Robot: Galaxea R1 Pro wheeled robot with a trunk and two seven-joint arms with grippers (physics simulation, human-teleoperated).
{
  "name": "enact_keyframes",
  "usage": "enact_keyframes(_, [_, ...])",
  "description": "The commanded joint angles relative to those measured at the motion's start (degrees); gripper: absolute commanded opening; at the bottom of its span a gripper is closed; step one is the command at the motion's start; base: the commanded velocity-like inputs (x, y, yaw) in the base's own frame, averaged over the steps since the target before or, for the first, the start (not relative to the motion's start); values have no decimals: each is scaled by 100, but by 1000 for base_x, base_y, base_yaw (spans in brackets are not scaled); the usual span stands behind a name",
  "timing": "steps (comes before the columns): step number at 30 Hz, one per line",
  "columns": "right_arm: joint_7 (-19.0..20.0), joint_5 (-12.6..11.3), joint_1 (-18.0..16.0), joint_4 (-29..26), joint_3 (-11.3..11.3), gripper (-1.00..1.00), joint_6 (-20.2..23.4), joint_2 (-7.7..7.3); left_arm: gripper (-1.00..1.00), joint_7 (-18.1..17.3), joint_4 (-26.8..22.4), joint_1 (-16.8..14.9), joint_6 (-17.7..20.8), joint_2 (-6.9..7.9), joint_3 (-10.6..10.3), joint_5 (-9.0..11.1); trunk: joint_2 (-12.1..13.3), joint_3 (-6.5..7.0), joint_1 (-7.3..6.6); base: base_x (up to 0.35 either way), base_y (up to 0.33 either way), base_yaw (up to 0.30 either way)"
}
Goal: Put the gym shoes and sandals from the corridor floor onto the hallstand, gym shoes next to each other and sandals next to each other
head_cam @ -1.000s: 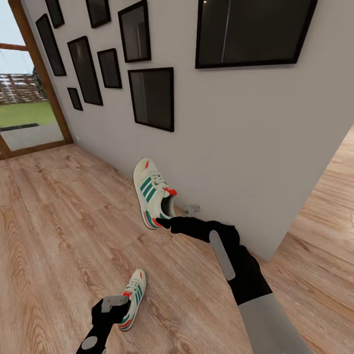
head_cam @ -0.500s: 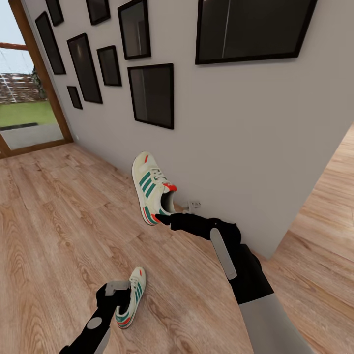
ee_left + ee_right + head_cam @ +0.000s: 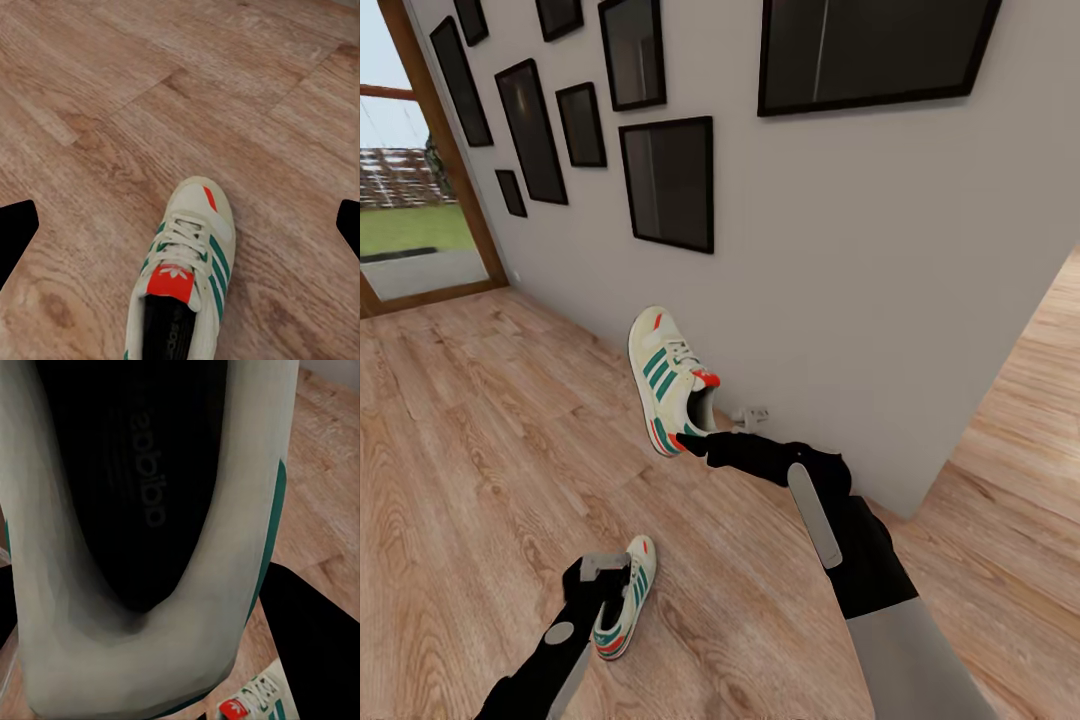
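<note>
Over the corridor floor (image 3: 480, 450), the right gripper (image 3: 695, 447) is clamping a raised gym shoe (image 3: 668, 382); the left gripper (image 3: 598, 580) is hovering spread above the other gym shoe (image 3: 187, 262).

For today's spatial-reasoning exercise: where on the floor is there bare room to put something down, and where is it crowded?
Free: the wood floor between the glass door and the held gym shoe, and the strip past the wall's corner. Crowded: around the floor shoe, where the left gripper hovers open, and at the right gripper.

Home corridor: framed pictures (image 3: 670, 185), plank flooring (image 3: 480, 440).
</note>
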Motion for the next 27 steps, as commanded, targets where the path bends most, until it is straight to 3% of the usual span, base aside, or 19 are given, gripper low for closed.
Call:
enact_keyframes(1, [2, -13, -3, 3, -5, -100, 31, 2, 100, 55, 4, -77, -13, -3, -32, 16, -44, -23, 21, 0, 0, 0])
enact_keyframes(9, [-8, -9, -3, 23, -7, -100, 30, 2, 100, 88, 41, -193, 64, -6, -39, 22, -287, -175, 158, 0, 0, 0])
enact_keyframes(18, [5, -26, -5, -171, -50, -100, 31, 2, 100, 76, 44, -186, -16, 30, -35, 23, -287, -175, 159, 7, 4, 0])
enact_keyframes(27, [-2, -17, -3, -266, -54, -100, 30, 2, 100, 77, 79, -191, 1, 6, -46, 16, -287, -175, 159, 149, 172, 0])
